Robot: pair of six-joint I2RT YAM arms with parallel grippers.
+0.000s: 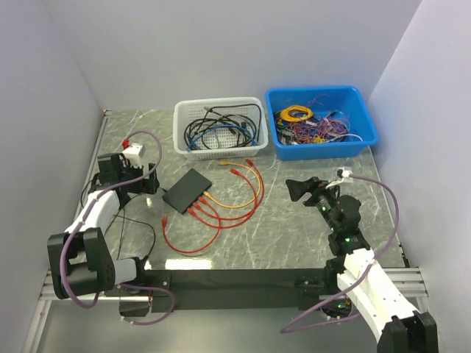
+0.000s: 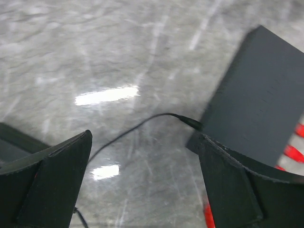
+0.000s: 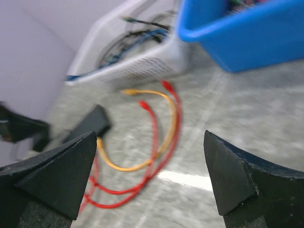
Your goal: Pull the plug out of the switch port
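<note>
— Zero plugs out?
— Zero. On the table [image 1: 283,239] the switch [image 1: 187,190] lies left of centre, with the red and orange cables [image 1: 221,213] seated in its ports.
— Grippers?
— Left gripper [image 1: 152,182] is spread and empty just beside the switch; right gripper [image 1: 292,190] is spread and empty, well apart.

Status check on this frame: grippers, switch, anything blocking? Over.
Left gripper open, beside the switch. Right gripper open, hovering well off it. Red and orange cables plugged in, none pulled yet. Nothing seen blocking.
</note>
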